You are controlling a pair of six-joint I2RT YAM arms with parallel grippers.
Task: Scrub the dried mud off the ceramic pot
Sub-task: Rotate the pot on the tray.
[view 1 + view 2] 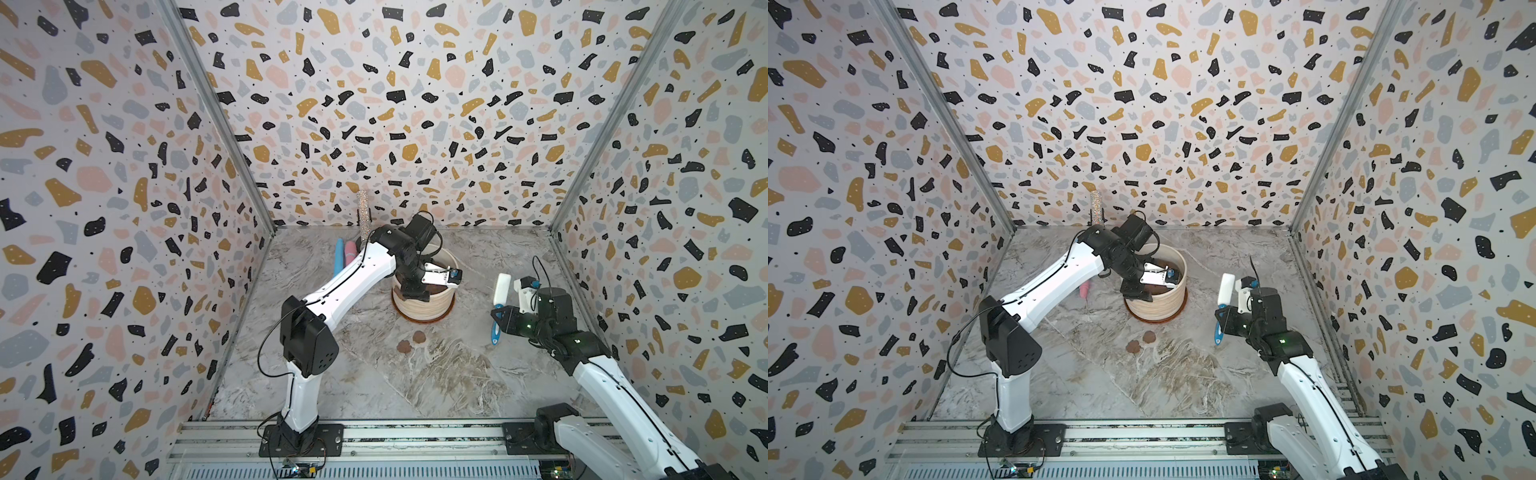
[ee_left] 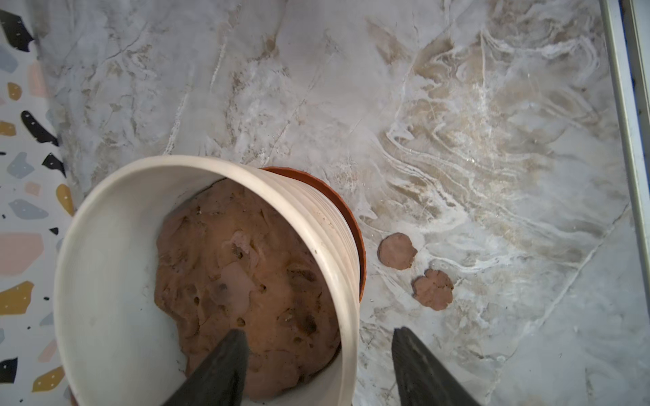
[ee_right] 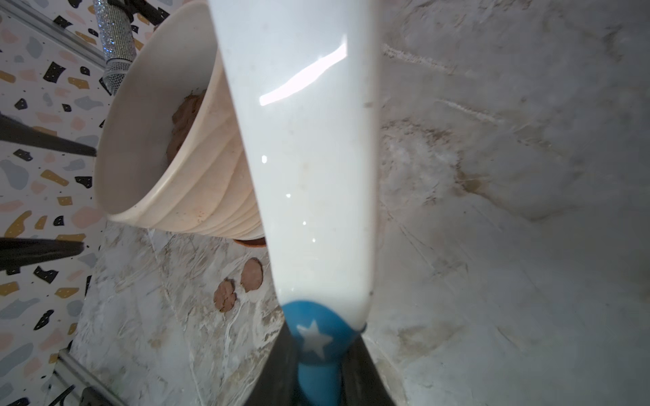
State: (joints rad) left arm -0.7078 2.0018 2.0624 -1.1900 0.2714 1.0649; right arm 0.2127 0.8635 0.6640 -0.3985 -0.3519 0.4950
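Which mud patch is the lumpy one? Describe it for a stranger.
Find the pot on the table. On its robot-facing side, two mud patches lie close together on the marble. The lumpy patch is the one farther from the pot, lobed at the edge; the round patch is a smooth disc.

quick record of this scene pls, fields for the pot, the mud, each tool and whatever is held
ceramic pot: upright on the table, with a brown soil mound inside
dried mud patches: two, lying on the table beside the pot
left tool: open, straddling the pot rim, one finger inside and one outside
right tool: shut on the brush, off to the pot's side
brush-to-pot contact: none
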